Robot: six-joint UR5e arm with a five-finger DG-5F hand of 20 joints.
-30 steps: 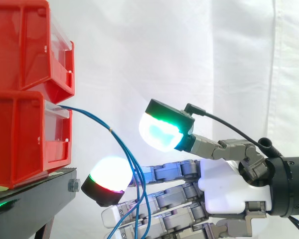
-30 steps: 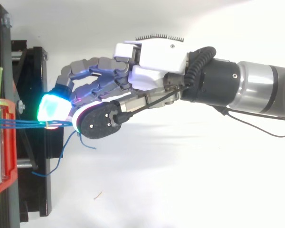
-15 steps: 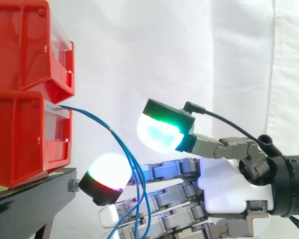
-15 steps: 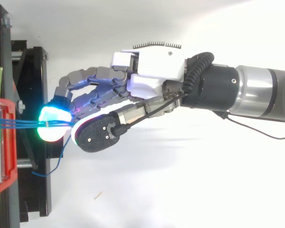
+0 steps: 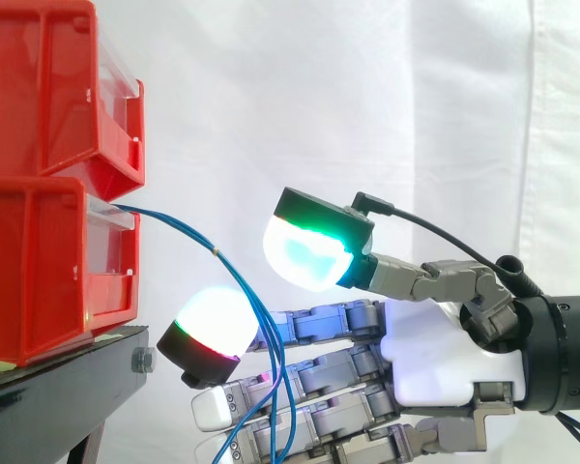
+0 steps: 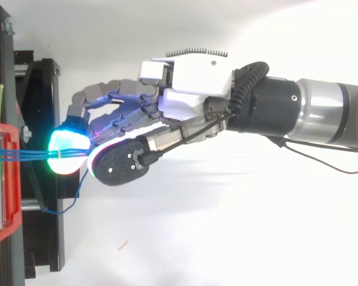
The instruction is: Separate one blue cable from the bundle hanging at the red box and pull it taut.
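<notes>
Step in hand, as judged: reaching into blue cable bundle (image 6: 24, 156), separation not yet done. From side: hand (image 5: 435, 358) entering from 3 o'clock, fingers (image 5: 319, 324) stretched out toward red bins. Thumb pad (image 5: 307, 253) raised at 1 o'clock from white-red fingertip pad (image 5: 211, 324), well apart from it. Open then, clamping nothing.

Bundle leaving mouth of lower red bin (image 5: 39, 271), arcing toward 5 o'clock, passing between thumb pad & fingertip pad, then hanging down across fingers. Touching them or only in front: cannot tell. Slack, not taut.

Next move, prob.: bring thumb down on one of the cables (image 5: 274, 372) only, w/o catching the others, then draw back toward 3 o'clock till straight. Needs fine aim, cables lying close together and bound by small pale tie (image 5: 217, 253) on the arc.

Count:
- red bins 2, upper red bin (image 5: 39, 87) stacked on lower
- black stand (image 5: 68, 377) 1
- hand 1
- cables approx. 3 from top, exact no. hard to tell
- 1 loose end trailing toward 7 o'clock there
</notes>
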